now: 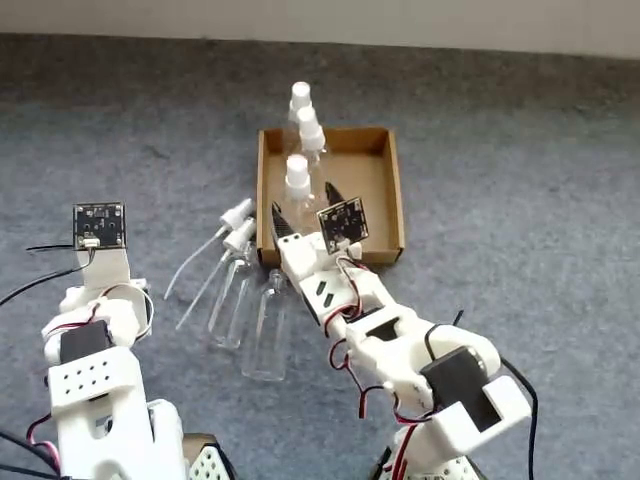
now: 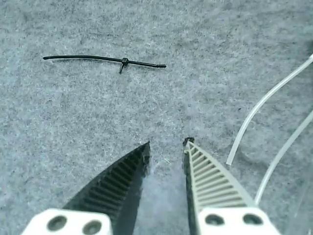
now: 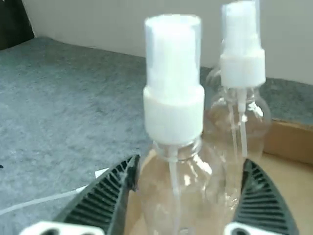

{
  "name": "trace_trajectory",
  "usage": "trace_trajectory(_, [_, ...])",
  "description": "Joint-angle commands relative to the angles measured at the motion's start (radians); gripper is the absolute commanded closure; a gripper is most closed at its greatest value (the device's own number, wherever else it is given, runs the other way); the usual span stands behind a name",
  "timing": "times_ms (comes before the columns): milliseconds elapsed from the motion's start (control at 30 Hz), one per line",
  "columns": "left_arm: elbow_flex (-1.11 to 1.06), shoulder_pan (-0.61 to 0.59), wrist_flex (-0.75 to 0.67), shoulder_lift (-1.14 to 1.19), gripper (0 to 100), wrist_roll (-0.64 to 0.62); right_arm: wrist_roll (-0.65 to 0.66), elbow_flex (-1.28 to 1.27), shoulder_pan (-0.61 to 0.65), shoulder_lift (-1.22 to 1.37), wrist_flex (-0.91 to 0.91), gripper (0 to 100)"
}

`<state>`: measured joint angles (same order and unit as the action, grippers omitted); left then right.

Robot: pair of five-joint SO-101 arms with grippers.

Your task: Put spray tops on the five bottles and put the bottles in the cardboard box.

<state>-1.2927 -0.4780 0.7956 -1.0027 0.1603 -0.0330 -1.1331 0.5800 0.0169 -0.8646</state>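
straddling the nearest capped bottle [image 3: 173, 188], the right hand [image 1: 303, 203] is open. its jaws stand either side of the clear body with some gap showing, so it does not look to be gripping. that bottle stands upright in the left part of the cardboard box [image 1: 394, 200], close to the near wall. a second capped bottle [image 1: 311, 135] stands behind it, and a third capped bottle [image 1: 300, 97] is at the far left corner.

so three of the five look finished, topped and boxed, and two remain. one open bottle [image 1: 232, 295] and another open bottle [image 1: 268, 325] lie side by side on the tabletop [image 1: 520, 180], just near-left of the box, necks pointing far. one loose spray top [image 1: 237, 212] and a second loose spray top [image 1: 240, 236] lie by those necks beside the box's left wall, their thin tubes [image 2: 266, 103] trailing to the near left.

the left hand [image 2: 167, 143] hangs over bare tabletop at the near left, jaws a little apart and holding nothing. a black cable tie [image 2: 105, 59] lies beyond it.

both remaining bottles need a top fitted and then a place in the box, which has free room on its right.
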Motion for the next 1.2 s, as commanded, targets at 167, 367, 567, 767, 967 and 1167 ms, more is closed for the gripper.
trace_trajectory(167, [0.004,0.016,-0.018,-0.013,89,0.009,0.015,0.012,0.007,-0.016,-0.024,69.8])
trace_trajectory(367, [0.004,0.016,-0.018,-0.013,89,0.009,0.017,0.013,0.007,-0.088,-0.005,69.8])
trace_trajectory(567, [0.004,0.016,-0.018,-0.013,89,0.009,0.015,0.09,-0.004,-0.34,0.3,69.8])
trace_trajectory(767, [0.005,0.016,-0.018,-0.013,89,0.009,0.011,0.266,-0.022,-0.615,0.779,69.8])
trace_trajectory(967, [0.005,0.016,-0.018,-0.013,89,0.009,-0.149,0.403,0.024,-0.817,1.374,69.8])
trace_trajectory(1167, [0.005,0.016,-0.018,-0.013,89,0.009,-0.322,0.499,0.171,-0.835,1.814,69.8])
